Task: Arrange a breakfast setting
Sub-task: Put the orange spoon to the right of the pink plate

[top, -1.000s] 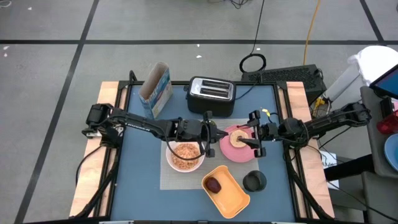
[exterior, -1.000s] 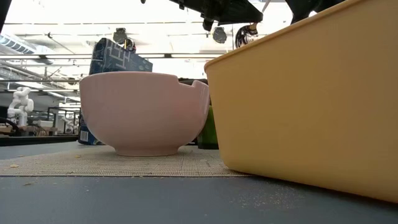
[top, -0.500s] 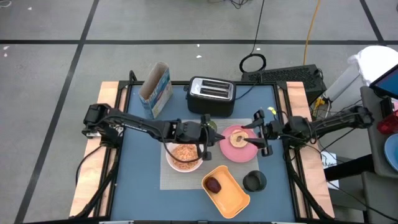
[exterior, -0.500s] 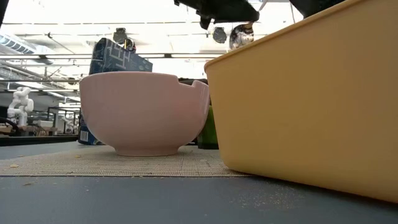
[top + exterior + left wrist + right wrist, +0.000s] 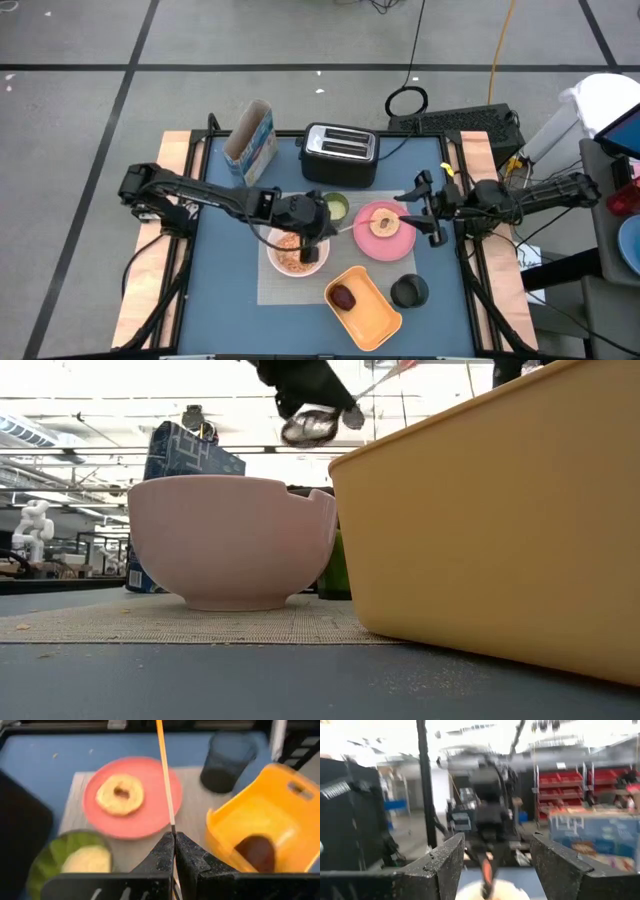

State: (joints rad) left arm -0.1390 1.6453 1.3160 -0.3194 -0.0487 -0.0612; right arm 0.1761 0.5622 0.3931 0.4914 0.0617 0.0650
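- Tabletop (image 5: 225, 260): blue surface with pale wood side strips.
- Placemat (image 5: 300, 288): grey.
- Plate (image 5: 396, 243): pink.
- Bread piece (image 5: 381, 223): pale tan.
- Cup (image 5: 337, 207): pale green.
- Bowl (image 5: 283, 262): pale pink, with brown contents.
- Tray (image 5: 375, 312): orange, with a dark red item.
- Toaster (image 5: 339, 152): black and silver.
- Box (image 5: 250, 143): blue and white.
- Tumbler (image 5: 409, 291): black.
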